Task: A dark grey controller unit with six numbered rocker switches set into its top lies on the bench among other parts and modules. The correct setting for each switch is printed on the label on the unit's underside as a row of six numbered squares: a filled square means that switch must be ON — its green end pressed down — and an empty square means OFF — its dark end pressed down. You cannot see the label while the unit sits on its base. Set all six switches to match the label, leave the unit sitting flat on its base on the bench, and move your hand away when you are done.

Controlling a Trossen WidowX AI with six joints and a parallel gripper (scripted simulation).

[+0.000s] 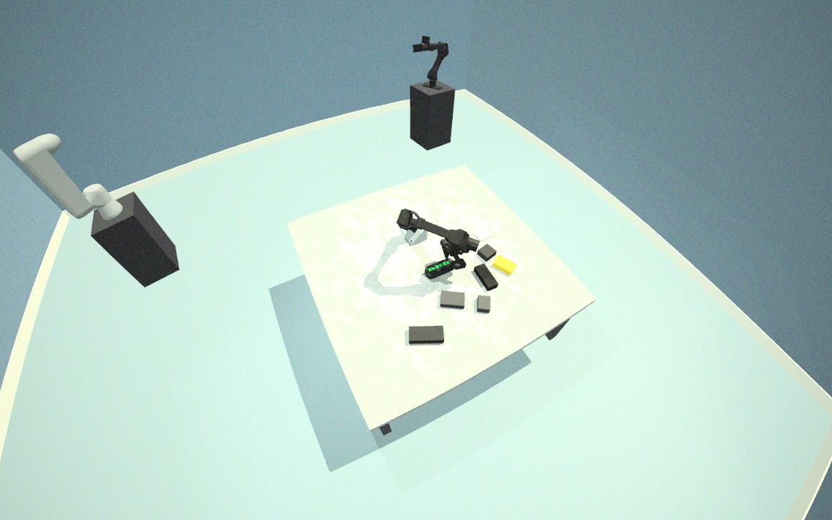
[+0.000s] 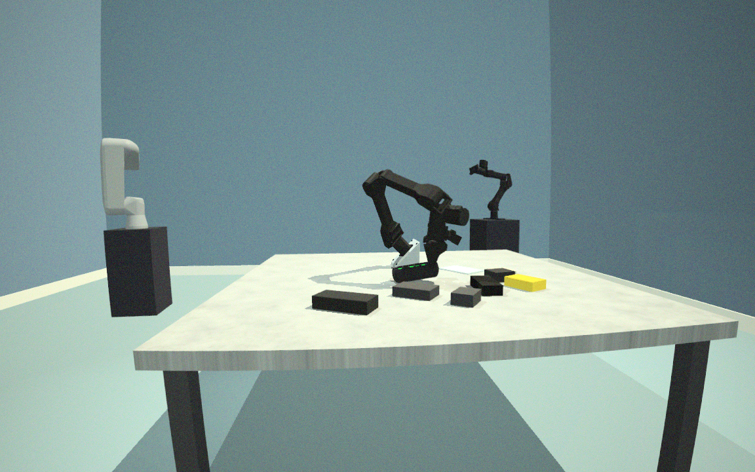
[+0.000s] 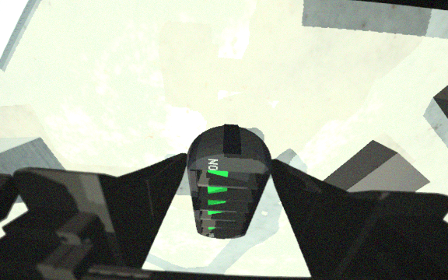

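The dark grey controller unit (image 1: 440, 271) (image 2: 415, 271) (image 3: 228, 165) is at mid-table. Its switches face up, and several green ends show; "ON" is printed near one end. In the exterior view the unit sits at a slight slant, with the end at my gripper a little higher. My gripper (image 1: 456, 263) (image 2: 434, 261) (image 3: 229, 161) points down at its right end and is shut on the unit, one fingertip against each long side. The label on the underside is hidden. The exact state of all six switches is too small or foreshortened to tell.
A grey block (image 1: 452, 299) (image 2: 415, 290), a small block (image 1: 483, 303) (image 2: 465, 297) and a long dark block (image 1: 425, 334) (image 2: 344, 301) lie nearer the front. A black block (image 1: 485, 276), a yellow block (image 1: 504, 264) (image 2: 524, 282) and a small dark block (image 1: 486, 252) lie to the right.
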